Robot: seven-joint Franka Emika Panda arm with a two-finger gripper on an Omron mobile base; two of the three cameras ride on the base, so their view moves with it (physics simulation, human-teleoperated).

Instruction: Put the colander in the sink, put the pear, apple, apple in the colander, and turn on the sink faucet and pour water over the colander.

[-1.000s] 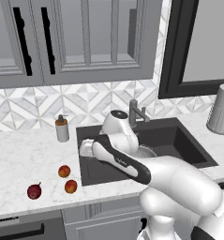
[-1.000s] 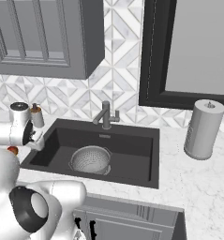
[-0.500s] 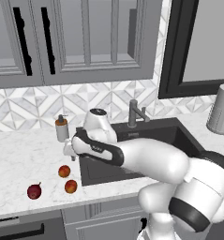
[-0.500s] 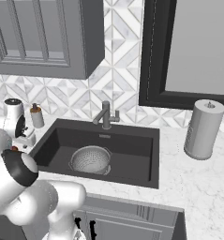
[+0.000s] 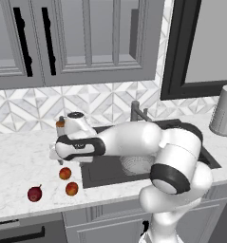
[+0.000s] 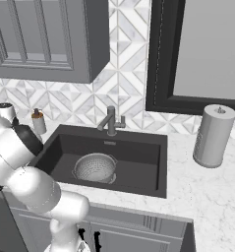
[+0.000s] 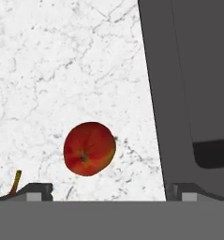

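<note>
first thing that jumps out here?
The big white arm swung left over the marble counter, open gripper hanging just above the nearer apple. The second apple and maroon pear lie beside it. The colander already sits in the dark sink.

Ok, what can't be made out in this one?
- Dark maroon stemmed pear: hand view's bottom edge cuts it, leaving the stem.
- Perforated silver metal colander: in left base view the white arm covers part of it.
- Gripper: jaws' tips barely rise into hand view; left base view leaves them too small.
</note>
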